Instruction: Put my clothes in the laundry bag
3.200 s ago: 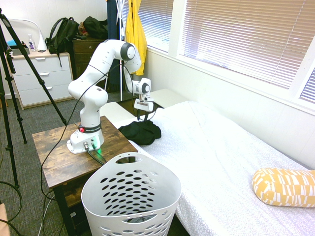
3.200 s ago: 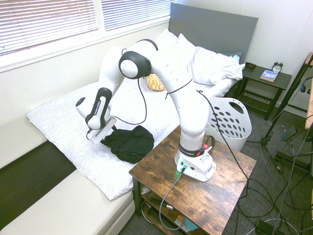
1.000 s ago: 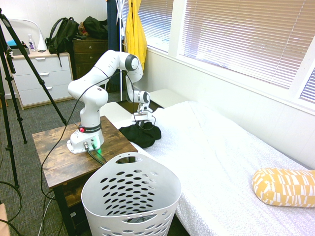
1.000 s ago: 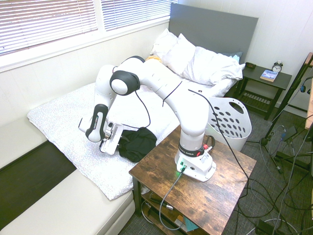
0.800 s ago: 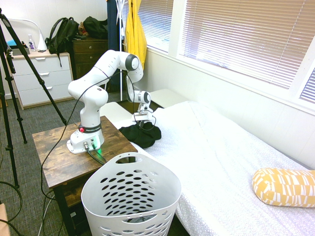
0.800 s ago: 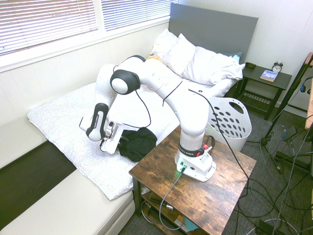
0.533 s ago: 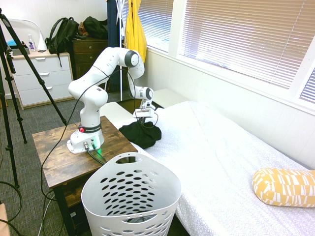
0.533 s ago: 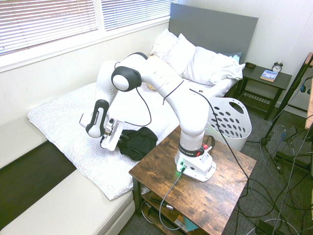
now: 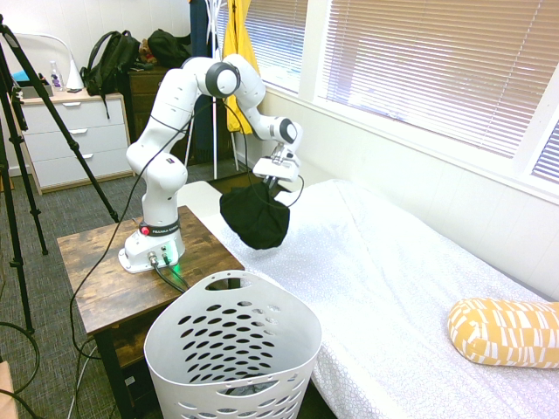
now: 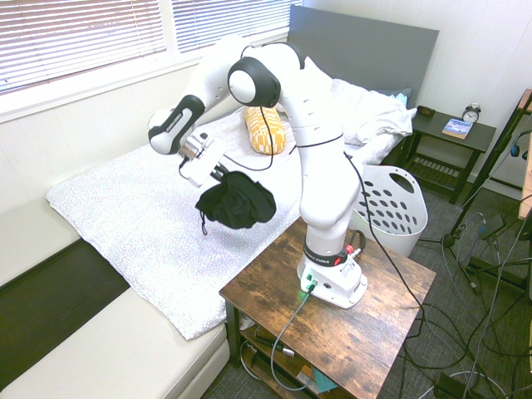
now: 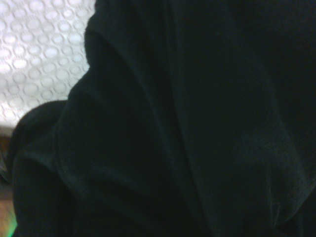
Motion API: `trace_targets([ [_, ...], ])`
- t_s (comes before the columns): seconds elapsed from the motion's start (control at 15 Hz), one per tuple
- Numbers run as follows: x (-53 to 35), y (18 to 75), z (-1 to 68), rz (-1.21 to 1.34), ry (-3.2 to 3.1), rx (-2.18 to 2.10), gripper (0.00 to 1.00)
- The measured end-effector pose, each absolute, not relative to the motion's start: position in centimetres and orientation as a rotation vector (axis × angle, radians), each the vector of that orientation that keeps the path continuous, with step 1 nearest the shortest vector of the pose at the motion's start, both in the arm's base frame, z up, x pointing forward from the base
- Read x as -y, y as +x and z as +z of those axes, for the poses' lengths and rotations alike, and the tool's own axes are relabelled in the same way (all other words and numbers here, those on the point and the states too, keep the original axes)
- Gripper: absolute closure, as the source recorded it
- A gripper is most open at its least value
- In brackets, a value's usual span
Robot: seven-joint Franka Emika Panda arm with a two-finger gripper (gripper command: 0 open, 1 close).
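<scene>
The gripper (image 9: 272, 179) is pinched tight on the upper edge of the black garment (image 9: 255, 218), which hangs directly below the fingers as 1 bunched, rounded mass, clear of the white bedspread (image 9: 384, 262) underneath it. In the second exterior view the same garment (image 10: 236, 200) sags beneath the gripper (image 10: 211, 170), with a thin cord or strap dangling lower still on the side away from the arm's base. The wrist view is almost filled by dark folds of the cloth (image 11: 197, 123), with a patch of the dotted bedspread (image 11: 39, 44) beyond it. The fabric appears soft and light: it drapes freely, keeps no shape of its own, and probably swings with any quick motion. A single pinch at 1 gathered fold seems adequate for the weight, but such a hold can slip if only a thin layer is caught, so a thick bunch near the top is the preferred grasp point. The white laundry basket (image 9: 231, 349) stands well apart from the hand, lower and on the far side of the wooden side table (image 9: 105, 279). Although the bunched garment is narrower than the basket mouth, loose parts may catch on the rim during lowering.
</scene>
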State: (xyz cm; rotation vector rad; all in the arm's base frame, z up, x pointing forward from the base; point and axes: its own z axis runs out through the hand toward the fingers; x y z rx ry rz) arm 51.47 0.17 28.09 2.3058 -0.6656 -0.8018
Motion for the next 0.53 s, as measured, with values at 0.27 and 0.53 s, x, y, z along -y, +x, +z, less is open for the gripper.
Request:
trace_targets([
  [0.27, 7.7, 48.7, 39.6, -0.86, 2.216, 0.596, 1.0],
  [0.53, 17.2, 42.3, 43.6, -0.924, 2.127, 0.699, 1.0],
])
